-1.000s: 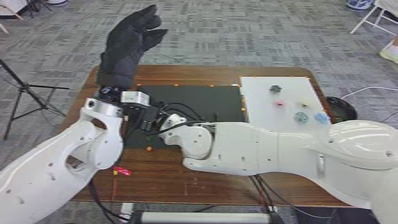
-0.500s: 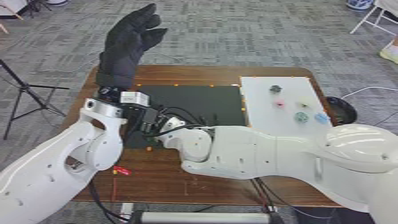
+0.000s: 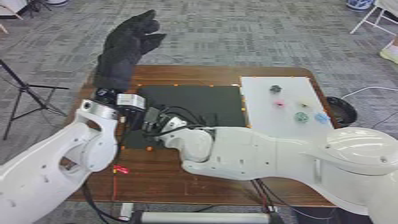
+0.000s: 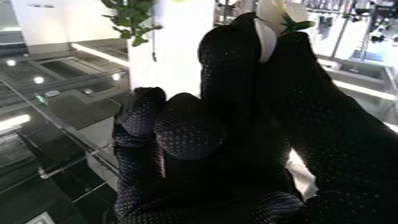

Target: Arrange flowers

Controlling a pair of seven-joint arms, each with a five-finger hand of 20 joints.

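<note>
Your right hand (image 3: 149,121), gloved in black fabric, pinches a white flower (image 4: 266,40) between thumb and finger, smooth, curved petals rising beside a pointed green leaf (image 4: 302,24). Pinprick dots texture the glove; the other fingers (image 4: 188,131) curl in beside the grip. Small-leaved greenery (image 4: 133,17) hangs apart from the bloom, near a glaring white panel (image 4: 169,60). In the head view, your right arm (image 3: 258,150), glossy and white, reaches across the table to beside your left wrist, where the grip looks too dark to read. Your left hand (image 3: 122,57) extends past the far edge, fingers loosely curled.

Below, the brown, wood-grained table (image 3: 195,187) has rounded far corners and carries a matte black mat (image 3: 191,95) and a flat white board (image 3: 258,95) dotted with small, rough-looking tufts (image 3: 301,117). Patterned grey carpet (image 3: 231,40) surrounds a black tripod (image 3: 29,87); strip lights (image 4: 102,55) streak the ceiling.
</note>
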